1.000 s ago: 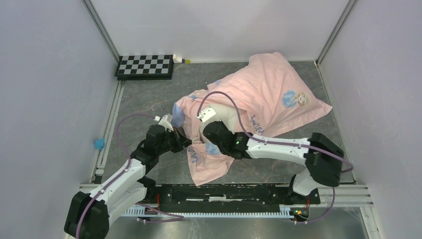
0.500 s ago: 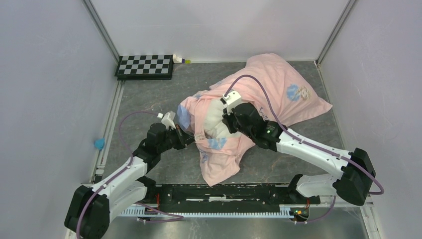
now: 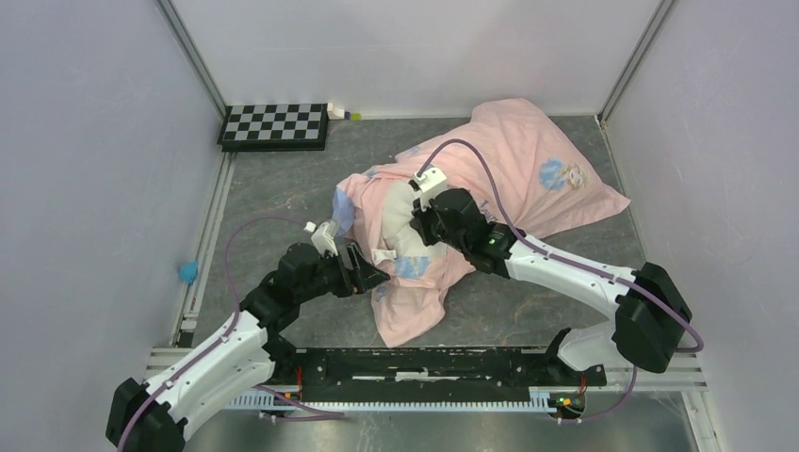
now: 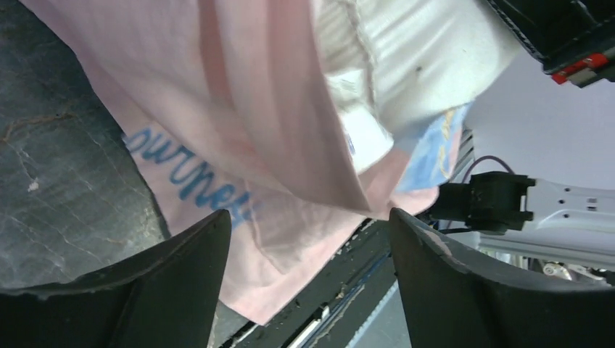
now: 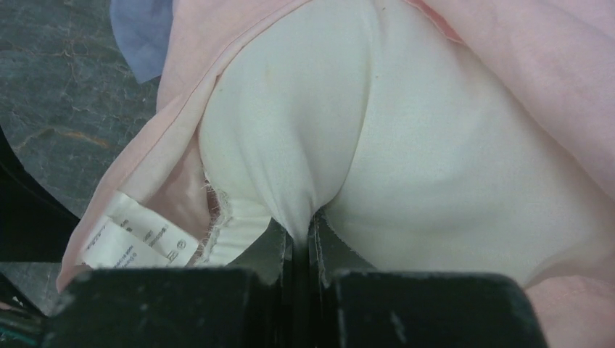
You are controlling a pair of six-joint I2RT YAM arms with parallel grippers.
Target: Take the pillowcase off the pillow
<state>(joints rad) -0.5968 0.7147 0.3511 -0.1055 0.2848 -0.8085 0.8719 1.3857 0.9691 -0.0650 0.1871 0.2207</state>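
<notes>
plump pillow point(image 5: 435, 145), thin pillowcase point(image 3: 528, 132), prob. cotton

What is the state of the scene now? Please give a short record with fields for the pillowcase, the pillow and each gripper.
pillowcase: pink side out, covering most of the pillow, near end lying loose on the table
pillow: white corner bare at the opening
right gripper: shut, pinching a fold of the pillow
left gripper: open, close to the pillowcase, gripping nothing
task: not yet done
</notes>
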